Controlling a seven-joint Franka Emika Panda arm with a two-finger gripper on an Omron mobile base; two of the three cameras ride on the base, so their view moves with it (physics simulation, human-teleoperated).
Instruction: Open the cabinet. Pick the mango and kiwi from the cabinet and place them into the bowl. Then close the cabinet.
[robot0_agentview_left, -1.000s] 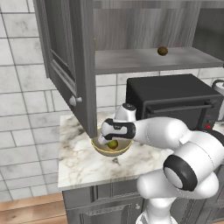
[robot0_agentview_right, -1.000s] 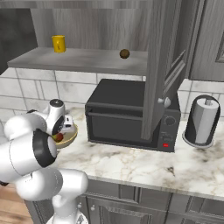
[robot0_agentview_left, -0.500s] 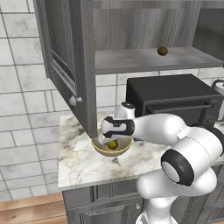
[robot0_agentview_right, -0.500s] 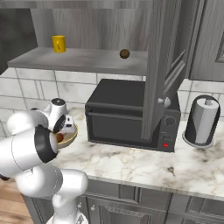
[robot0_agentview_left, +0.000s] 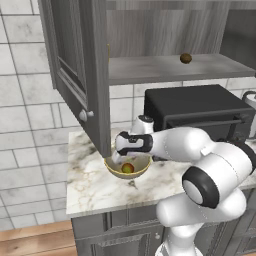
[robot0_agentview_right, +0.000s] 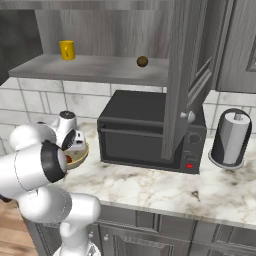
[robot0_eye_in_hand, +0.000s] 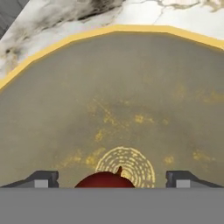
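The cabinet stands open, its door swung out to the left above the bowl; in the right base view the door hangs in front of the oven. The kiwi lies on the cabinet shelf. The tan-gold bowl sits on the counter with the mango lying in it. My gripper hangs low in the bowl, open, its fingertips standing apart from the mango on either side.
A black toaster oven stands right of the bowl. A yellow cup sits on the shelf's left part. A paper towel roll stands at the far right. The marble counter ends just left of the bowl.
The jaws have spread wider and the mango now lies free in the bowl. The arm has hardly moved.
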